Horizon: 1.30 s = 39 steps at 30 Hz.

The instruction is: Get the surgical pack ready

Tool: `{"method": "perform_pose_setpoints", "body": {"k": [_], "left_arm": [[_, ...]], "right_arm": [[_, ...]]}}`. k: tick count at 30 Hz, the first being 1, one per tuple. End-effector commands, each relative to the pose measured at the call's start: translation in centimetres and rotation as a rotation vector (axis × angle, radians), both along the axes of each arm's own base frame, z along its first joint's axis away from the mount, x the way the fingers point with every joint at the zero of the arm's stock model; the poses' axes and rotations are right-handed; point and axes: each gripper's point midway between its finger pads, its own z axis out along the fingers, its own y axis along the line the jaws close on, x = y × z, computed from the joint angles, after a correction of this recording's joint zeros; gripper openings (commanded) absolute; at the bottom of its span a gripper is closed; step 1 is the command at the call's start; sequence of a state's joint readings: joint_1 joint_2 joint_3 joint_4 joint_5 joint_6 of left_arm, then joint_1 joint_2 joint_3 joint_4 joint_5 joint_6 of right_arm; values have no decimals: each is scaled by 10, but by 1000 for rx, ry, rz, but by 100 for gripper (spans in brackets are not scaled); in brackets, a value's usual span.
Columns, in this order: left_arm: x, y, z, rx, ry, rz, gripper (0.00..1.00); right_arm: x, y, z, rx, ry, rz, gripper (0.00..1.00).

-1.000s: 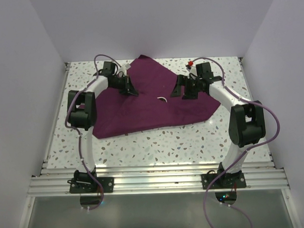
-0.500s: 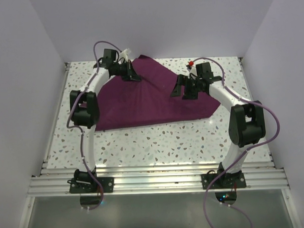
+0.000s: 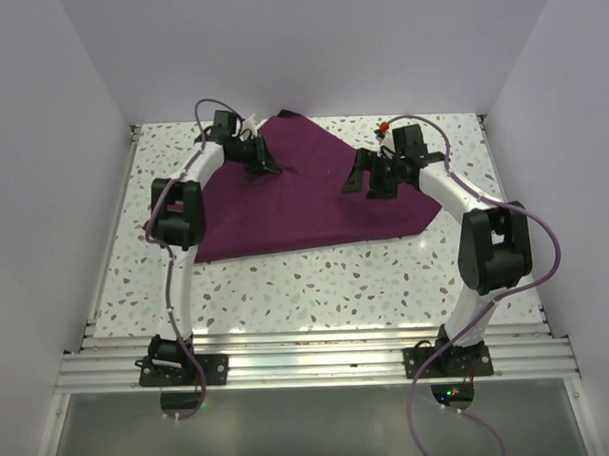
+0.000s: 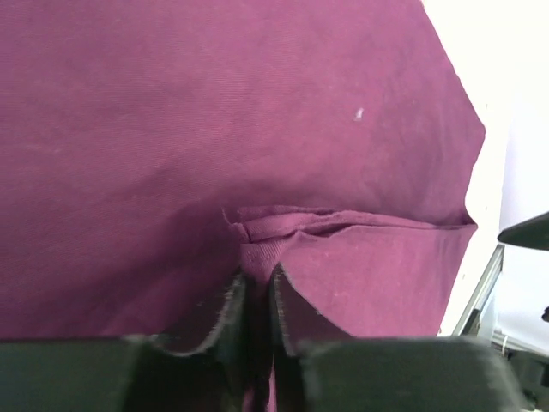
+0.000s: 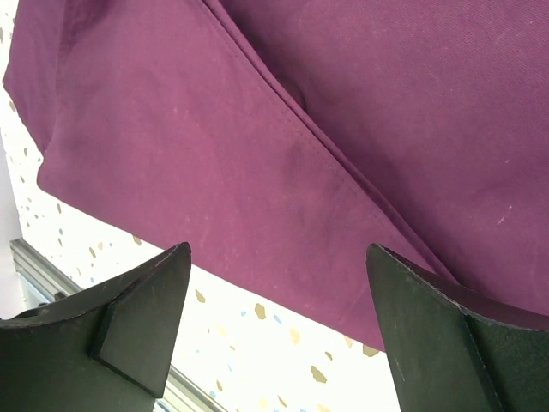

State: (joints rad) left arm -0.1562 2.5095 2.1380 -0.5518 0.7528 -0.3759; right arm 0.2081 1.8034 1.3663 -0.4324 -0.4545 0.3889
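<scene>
1. One purple cloth point(image 3: 314, 203) lies folded flat on the far half of the table point(image 3: 317, 288).
2. Two grippers are over it: the left gripper point(image 4: 256, 287) is clenched on one cloth fold near the far corner.
3. The right gripper point(image 5: 276, 249) hangs released, jaws wide, above the cloth's right edge.

Cloth point(image 3: 314, 203) lies flat across the far middle of the table point(image 3: 317, 288).

Near side of cloth: a broad bare strip of table, open across its width.

Left of cloth: bare table, with the left arm point(image 3: 179, 212) crossing above it.

Far-left edge of cloth: the left gripper point(image 4: 256, 279) stands there, jaws close together on a raised fold.

Right part of cloth: the right gripper point(image 5: 276, 253) hangs over it, jaws wide apart with nothing between.

Centre of cloth, between the grippers: open.
</scene>
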Motion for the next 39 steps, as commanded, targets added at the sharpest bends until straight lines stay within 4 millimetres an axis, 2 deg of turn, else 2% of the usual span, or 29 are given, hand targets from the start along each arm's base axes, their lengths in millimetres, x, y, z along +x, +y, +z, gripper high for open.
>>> {"method": "perform_pose_setpoints", "body": {"k": [1,2,3,4,5,7,11,12,13,14,15,16,17,18,19,20,21,22,23,24,25,26,27,29,30,31,32,35,39], "left_arm": [[8,13,-3,18,12,43,20],[8,13,-2,20,8,43,25],[7,15,-5,27,14,49,37],[9,17,-4,34,2,57,44],[11,18,3,33,-14,61,58],[16,25,11,62,-42,89,70],[33,42,57,85,-132,142,76],[40,47,75,91,-173,161,77],[45,59,84,112,-187,196,78],[47,65,103,119,-218,221,100],[51,83,111,153,-223,276,100],[51,92,119,169,-233,305,100],[47,102,145,182,-266,347,100],[39,114,137,215,-233,384,100],[32,139,170,259,-289,473,99],[23,150,177,272,-284,532,99],[3,159,146,314,-203,564,100],[-3,187,147,337,-210,650,100],[-22,197,173,302,-239,709,100],[-41,200,141,288,-176,710,100],[-53,215,137,276,-163,745,100],[-66,221,147,263,-181,764,98],[-78,225,132,270,-147,766,96],[-92,238,133,293,-126,824,88],[-98,237,126,290,-116,832,88],[-101,234,136,266,-151,833,88],[-108,231,125,256,-130,839,89],[-115,240,122,298,-121,875,89],[-123,243,114,329,-102,884,89]], "right_arm": [[11,-2,13,6,-49,-23,87],[10,-2,12,0,-45,-24,87],[11,-4,12,-10,-47,-34,88],[11,-5,13,-14,-48,-38,88],[11,-5,12,-18,-45,-41,88],[12,-7,14,-27,-47,-43,89],[15,-16,14,-69,-39,-75,93],[16,-22,13,-83,-34,-102,99],[19,-32,9,-120,-34,-144,99],[21,-46,6,-139,-19,-187,99],[23,-54,2,-147,-3,-212,99],[24,-63,-2,-151,15,-234,99],[25,-81,-7,-150,41,-276,99],[25,-89,-11,-140,61,-294,99],[22,-98,-19,-132,85,-315,99],[25,-115,-22,-129,87,-358,99],[25,-130,-26,-133,99,-396,99],[21,-138,-33,-137,116,-414,99],[22,-153,-36,-149,112,-452,99],[18,-160,-42,-167,121,-461,99],[16,-168,-46,-182,125,-475,99],[15,-178,-52,-200,137,-489,99],[13,-187,-58,-237,142,-495,99],[12,-206,-69,-283,168,-515,96],[13,-218,-71,-321,175,-536,95],[12,-224,-74,-322,185,-543,94],[15,-232,-75,-313,177,-557,93],[14,-242,-88,-316,208,-562,92],[11,-235,-108,-285,247,-511,89]]}}
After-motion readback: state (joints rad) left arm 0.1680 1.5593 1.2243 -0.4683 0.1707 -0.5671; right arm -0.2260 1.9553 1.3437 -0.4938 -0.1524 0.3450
